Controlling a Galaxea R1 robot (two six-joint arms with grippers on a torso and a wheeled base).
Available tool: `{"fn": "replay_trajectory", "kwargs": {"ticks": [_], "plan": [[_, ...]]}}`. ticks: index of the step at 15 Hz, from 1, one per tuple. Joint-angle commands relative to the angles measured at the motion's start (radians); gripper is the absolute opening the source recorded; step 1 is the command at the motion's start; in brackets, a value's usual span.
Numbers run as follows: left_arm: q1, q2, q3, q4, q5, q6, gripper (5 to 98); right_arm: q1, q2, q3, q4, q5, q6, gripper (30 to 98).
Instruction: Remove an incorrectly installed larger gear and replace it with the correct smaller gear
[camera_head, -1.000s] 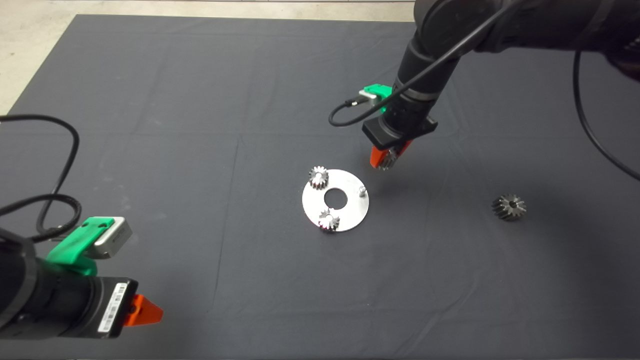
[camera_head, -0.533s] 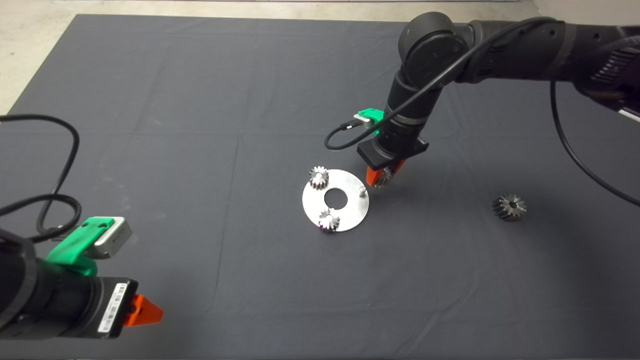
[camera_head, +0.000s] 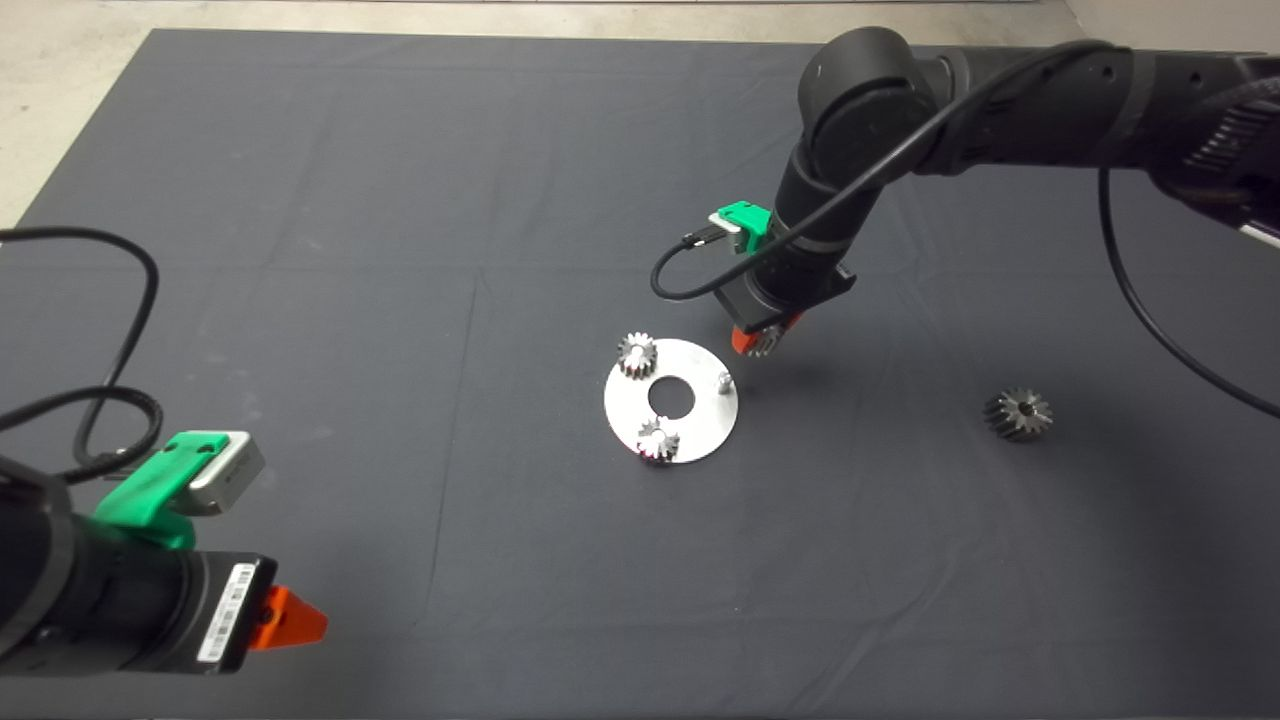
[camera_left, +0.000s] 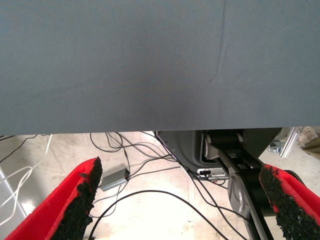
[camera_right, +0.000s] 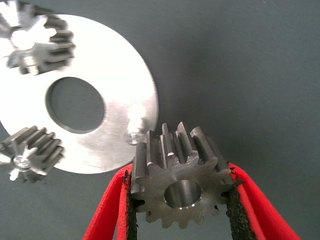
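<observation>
My right gripper (camera_head: 760, 342) is shut on the smaller gear (camera_right: 180, 182), a grey steel toothed gear with a central hole, held just above the mat beside the far right rim of the round steel plate (camera_head: 700, 425). The plate (camera_right: 115, 75) carries two small gears (camera_head: 637, 354) (camera_head: 659, 440) on pegs and a bare peg (camera_head: 724, 381) close to the held gear. The larger gear (camera_head: 1018, 413), dark and wider, lies on the mat well to the right. My left gripper (camera_head: 290, 620) waits open at the lower left edge.
The dark mat (camera_head: 400, 250) covers the table, with pale floor (camera_head: 70, 60) beyond its far left corner. In the left wrist view the mat edge (camera_left: 150, 132) shows, with cables and a robot base on the floor beyond.
The right gripper with the small gear has come down and toward the plate, ending close beside the bare peg. The left arm has not moved.
</observation>
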Motion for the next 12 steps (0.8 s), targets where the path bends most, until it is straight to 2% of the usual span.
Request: {"fn": "replay_trajectory", "kwargs": {"ticks": [1, 6, 9, 12], "plan": [[-0.004, -0.004, 0.020, 0.015, 0.065, -0.006, 79.4, 0.003, -0.002, 0.065, -0.071, -0.023, 0.039, 35.8], [-0.004, -0.003, 0.020, 0.017, 0.065, -0.006, 79.4, -0.007, 0.002, 0.100, -0.075, -0.026, 0.067, 35.8], [-0.004, -0.004, 0.020, 0.017, 0.065, -0.006, 79.4, -0.032, 0.002, 0.088, -0.118, -0.026, 0.069, 35.7], [-0.004, -0.003, 0.020, 0.018, 0.064, -0.007, 79.4, -0.050, 0.005, 0.073, -0.123, -0.024, 0.066, 35.7]]}}
